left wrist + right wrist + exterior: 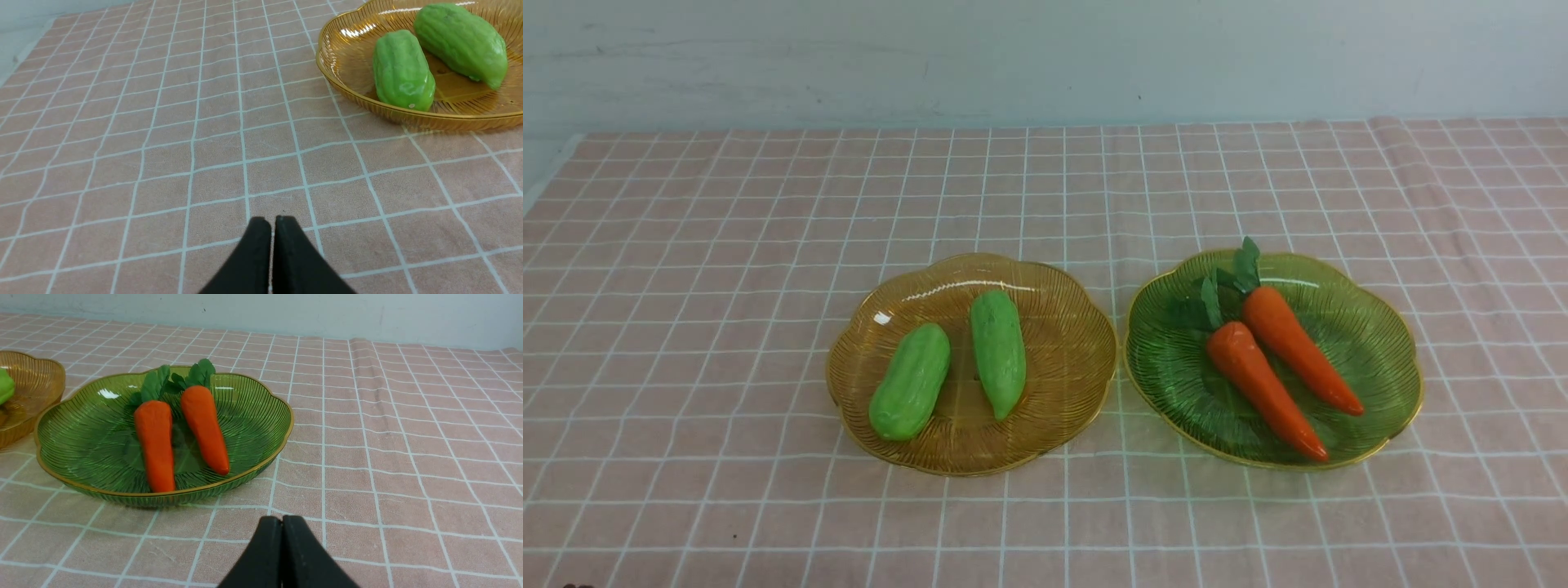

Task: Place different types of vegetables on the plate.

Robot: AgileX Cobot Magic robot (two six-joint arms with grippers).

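Two light-green gourds (pixel 911 381) (pixel 998 351) lie side by side in an amber plate (pixel 1062 327) left of centre. Two orange carrots (pixel 1264 387) (pixel 1298 347) with dark green leafy tops lie in a green plate (pixel 1372 343) to the right. In the left wrist view the gourds (pixel 402 71) (pixel 461 43) sit in the amber plate (pixel 347 61); my left gripper (pixel 272 222) is shut and empty over bare cloth, well short of it. In the right wrist view the carrots (pixel 155 443) (pixel 204 426) lie in the green plate (pixel 81 437); my right gripper (pixel 282 520) is shut and empty, near its rim.
A pink cloth with a white grid (pixel 686 245) covers the table up to a pale wall (pixel 1045 57). The amber plate's edge shows in the right wrist view (pixel 36 375). The two plates stand close together. Neither arm shows in the front view.
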